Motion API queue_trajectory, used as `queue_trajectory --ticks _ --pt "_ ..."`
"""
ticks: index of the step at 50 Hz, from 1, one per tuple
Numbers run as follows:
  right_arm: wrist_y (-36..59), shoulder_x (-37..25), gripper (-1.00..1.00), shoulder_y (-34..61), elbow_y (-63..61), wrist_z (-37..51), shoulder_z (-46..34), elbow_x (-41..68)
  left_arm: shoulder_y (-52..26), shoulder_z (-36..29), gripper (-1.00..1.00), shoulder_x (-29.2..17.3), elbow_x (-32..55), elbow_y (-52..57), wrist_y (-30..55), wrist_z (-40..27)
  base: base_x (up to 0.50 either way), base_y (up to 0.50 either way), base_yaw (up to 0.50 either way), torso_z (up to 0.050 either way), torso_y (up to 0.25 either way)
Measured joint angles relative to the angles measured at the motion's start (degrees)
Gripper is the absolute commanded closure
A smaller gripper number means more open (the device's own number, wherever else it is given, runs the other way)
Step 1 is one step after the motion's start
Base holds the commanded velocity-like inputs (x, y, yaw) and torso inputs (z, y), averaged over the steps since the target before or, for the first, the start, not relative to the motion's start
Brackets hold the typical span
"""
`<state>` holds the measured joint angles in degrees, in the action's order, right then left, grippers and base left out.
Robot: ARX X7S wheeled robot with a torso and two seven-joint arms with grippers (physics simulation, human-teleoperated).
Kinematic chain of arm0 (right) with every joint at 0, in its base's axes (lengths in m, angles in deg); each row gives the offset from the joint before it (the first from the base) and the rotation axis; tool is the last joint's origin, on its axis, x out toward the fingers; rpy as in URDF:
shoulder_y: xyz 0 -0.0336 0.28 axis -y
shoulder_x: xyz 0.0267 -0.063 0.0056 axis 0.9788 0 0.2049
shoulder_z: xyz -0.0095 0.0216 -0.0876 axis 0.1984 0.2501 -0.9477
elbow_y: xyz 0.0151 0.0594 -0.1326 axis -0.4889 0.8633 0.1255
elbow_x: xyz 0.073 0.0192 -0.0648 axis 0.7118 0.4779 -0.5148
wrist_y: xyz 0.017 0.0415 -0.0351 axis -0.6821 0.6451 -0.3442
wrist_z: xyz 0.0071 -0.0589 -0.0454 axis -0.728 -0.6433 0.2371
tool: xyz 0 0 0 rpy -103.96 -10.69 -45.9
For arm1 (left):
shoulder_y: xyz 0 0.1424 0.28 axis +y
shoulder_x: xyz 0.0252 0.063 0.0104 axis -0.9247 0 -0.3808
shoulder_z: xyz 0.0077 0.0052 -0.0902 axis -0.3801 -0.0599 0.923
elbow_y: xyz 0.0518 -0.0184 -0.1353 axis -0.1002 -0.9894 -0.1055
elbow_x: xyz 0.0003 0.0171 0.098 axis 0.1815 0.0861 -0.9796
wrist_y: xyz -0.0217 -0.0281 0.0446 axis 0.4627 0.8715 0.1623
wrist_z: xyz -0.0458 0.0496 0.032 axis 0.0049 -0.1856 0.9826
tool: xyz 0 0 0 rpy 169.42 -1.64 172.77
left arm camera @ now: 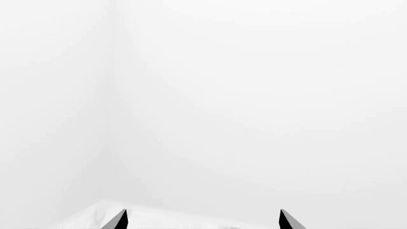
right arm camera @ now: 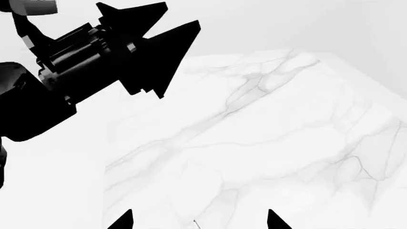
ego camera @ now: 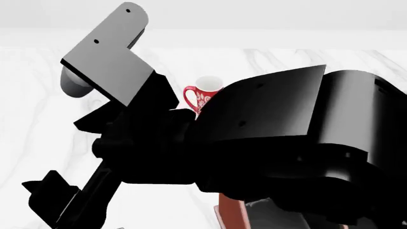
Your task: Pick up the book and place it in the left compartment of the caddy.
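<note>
Right arm blocks right; table (ego camera: 38, 95) left open.

a bare simulated room: white marble table (right arm camera: 267, 143), blank white walls (left arm camera: 254, 95), red mug (ego camera: 202, 98).

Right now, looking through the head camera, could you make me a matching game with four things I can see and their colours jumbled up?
Things:
1. mug
2. caddy
3. table
4. right arm's flat link

Colours:
A. grey
B. white with grey veins
C. red with a white pattern
D. reddish-brown

Pairs: 1-C, 2-D, 3-B, 4-A
</note>
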<state>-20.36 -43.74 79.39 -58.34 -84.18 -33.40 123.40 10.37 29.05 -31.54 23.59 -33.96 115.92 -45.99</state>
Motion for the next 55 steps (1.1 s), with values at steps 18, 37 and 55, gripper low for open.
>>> queue_trajectory --ticks 18,37,55 --pt "1.7 0.55 -1.0 -0.53 -0.9 -1.96 -1.63 0.92 -0.68 -1.49 -1.0 -0.02 -1.54 -1.91 -0.79 0.48 0.0 0.0 0.0 0.0 0.0" --pt "1.97 0.85 -1.0 -3.07 0.69 -2.77 -4.53 -2.29 -0.51 -1.44 -1.0 -0.22 -1.44 -1.66 -1.05 0.38 0.0 0.0 0.0 0.0 0.0" --pt "1.5 0.14 -1.0 -4.32 1.13 -3.59 -7.27 -7.97 -0.21 -1.42 -1.0 -0.37 -1.34 -1.32 -1.31 0.3 0.0 0.0 0.0 0.0 0.0"
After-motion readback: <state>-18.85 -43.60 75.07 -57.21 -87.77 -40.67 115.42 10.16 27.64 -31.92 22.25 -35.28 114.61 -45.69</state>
